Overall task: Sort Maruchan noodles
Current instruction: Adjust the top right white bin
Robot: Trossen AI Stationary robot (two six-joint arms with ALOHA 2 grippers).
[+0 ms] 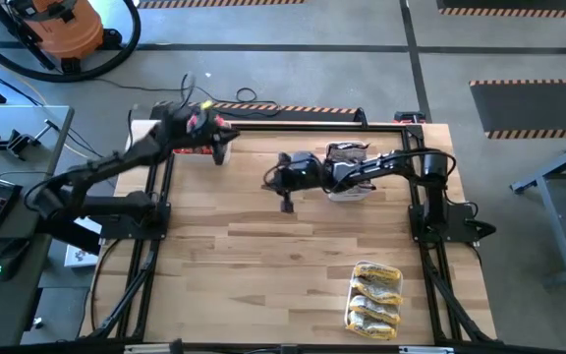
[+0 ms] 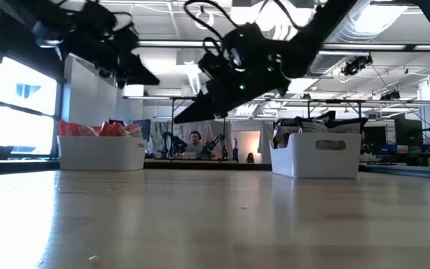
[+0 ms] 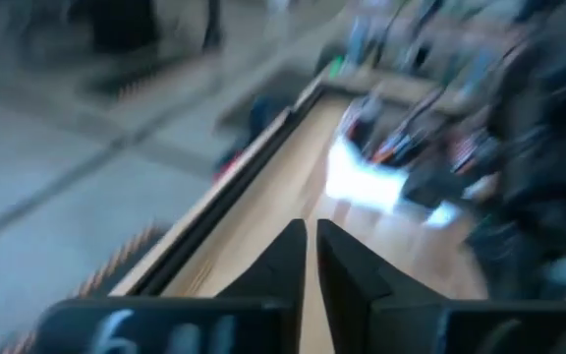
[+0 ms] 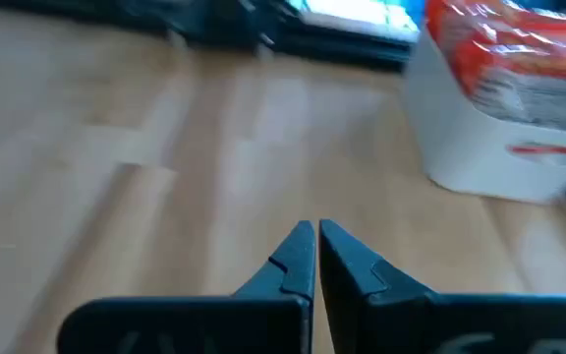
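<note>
The wooden worktop (image 1: pixel 263 265) carries three white bins. The red-orange Maruchan noodles (image 4: pixel 504 54) fill the bin (image 2: pixel 101 153) at the far left corner, dark packets (image 1: pixel 347 152) sit in the bin (image 2: pixel 316 153) by the far right edge, and yellow ones (image 1: pixel 374 295) in the bin (image 1: pixel 350 313) at the near right corner. The left gripper (image 3: pixel 311 258) hangs above the red bin, fingers nearly together, empty. The right gripper (image 4: pixel 316 258) hovers mid-worktop, closed and empty.

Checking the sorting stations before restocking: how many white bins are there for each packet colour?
White bin of red-orange packets: 1
White bin of dark packets: 1
White bin of yellow packets: 1
Total: 3 bins
</note>
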